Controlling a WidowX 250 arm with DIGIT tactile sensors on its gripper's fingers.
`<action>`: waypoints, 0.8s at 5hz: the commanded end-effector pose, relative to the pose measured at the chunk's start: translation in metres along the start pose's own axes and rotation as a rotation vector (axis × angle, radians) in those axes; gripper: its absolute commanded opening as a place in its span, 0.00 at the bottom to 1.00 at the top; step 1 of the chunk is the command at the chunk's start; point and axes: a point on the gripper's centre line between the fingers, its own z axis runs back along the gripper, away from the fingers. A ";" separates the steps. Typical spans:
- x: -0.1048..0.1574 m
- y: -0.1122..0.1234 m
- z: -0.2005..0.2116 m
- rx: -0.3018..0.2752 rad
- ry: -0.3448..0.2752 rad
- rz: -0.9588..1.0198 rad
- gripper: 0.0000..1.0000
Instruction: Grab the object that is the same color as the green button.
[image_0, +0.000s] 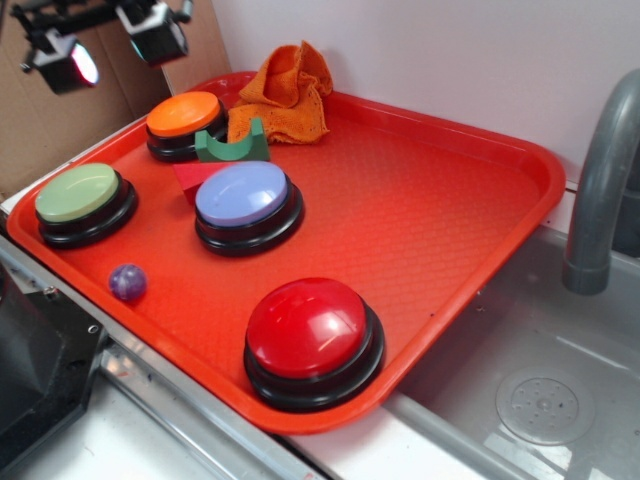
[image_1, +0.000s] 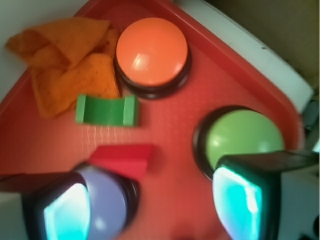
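Lying apart beyond the wide, empty jaws, the green block (image_1: 107, 110) rests beside the orange button (image_1: 152, 51).

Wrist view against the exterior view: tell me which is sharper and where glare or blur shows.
Exterior view: sharp overall, with window-like highlights on the red button and softer sheen on the lavender button. Wrist view: softer throughout; the green block and orange button are readable, while the red wedge is smeared and the gripper fingers are blurred, their pads glowing cyan.
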 end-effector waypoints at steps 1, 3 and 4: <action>0.031 -0.004 -0.042 0.006 -0.035 0.095 1.00; 0.034 -0.017 -0.079 -0.033 -0.004 0.075 1.00; 0.033 -0.019 -0.090 -0.054 0.010 0.083 1.00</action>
